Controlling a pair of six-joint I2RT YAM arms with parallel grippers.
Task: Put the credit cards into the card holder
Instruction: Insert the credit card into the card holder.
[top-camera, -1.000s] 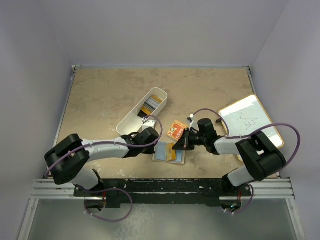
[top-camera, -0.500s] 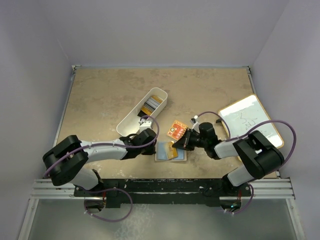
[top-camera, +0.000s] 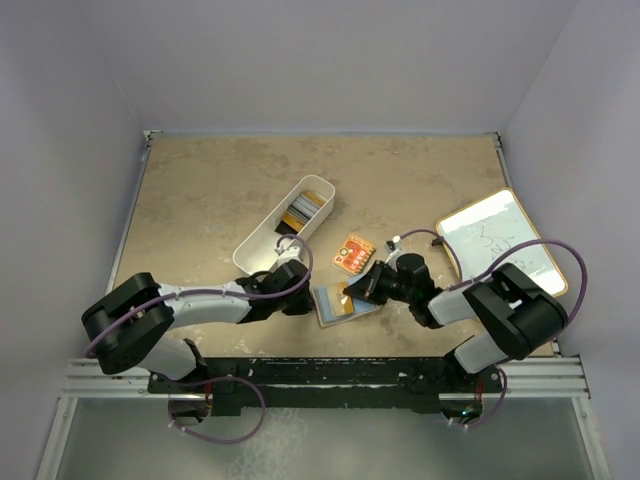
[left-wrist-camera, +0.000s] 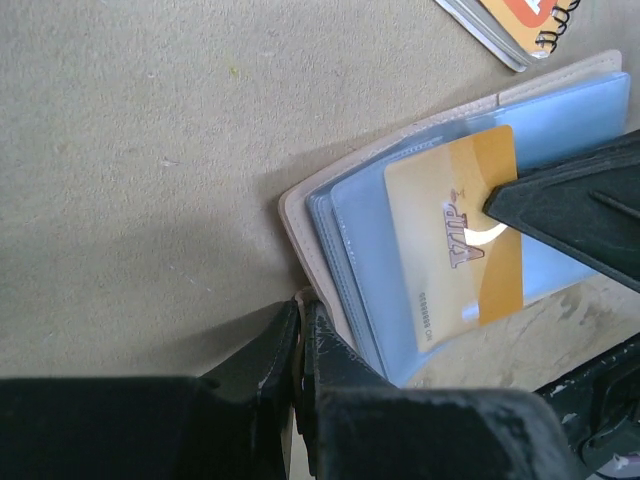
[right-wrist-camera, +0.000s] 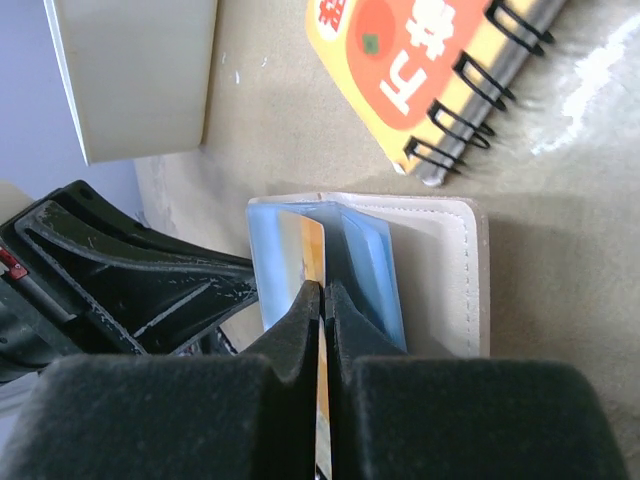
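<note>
My left gripper (left-wrist-camera: 300, 335) clamps a corner of the card holder (left-wrist-camera: 345, 225) so it lies steady, while my right gripper (right-wrist-camera: 322, 300) pinches 1 gold card (left-wrist-camera: 452, 240) to slide it inside.

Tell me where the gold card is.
In the left wrist view's right half, the gold card lies on the open card holder, pinched by the right hand.
</note>
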